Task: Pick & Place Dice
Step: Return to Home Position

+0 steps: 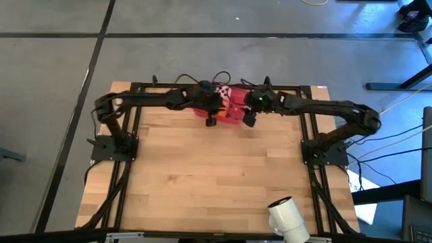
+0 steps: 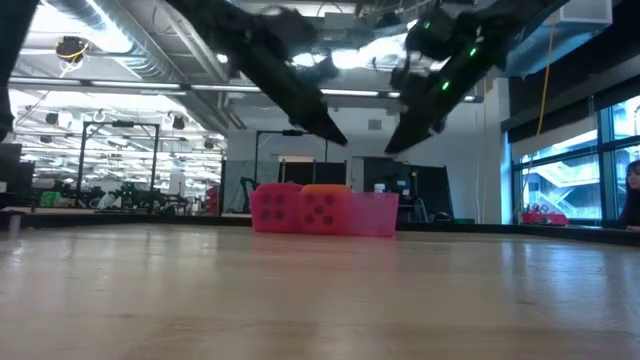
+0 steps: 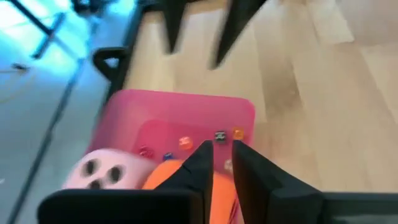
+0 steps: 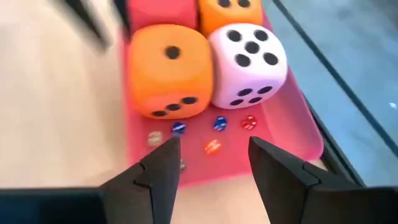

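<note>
orange die (image 4: 168, 71): black pips
pale pink die (image 4: 249, 59): black pips
tray (image 4: 292, 137): pink-red
tiny beads (image 4: 219, 123): blue, red, orange

Dice (image 4: 171, 68) and beads (image 4: 217, 124) together inside tray (image 4: 292, 134)

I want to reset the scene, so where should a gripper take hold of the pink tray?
Grip the tray probably by the short end wall under the right gripper, from above, one finger inside, one outside: that end holds only tiny beads, while the dice crowd the far end.
</note>
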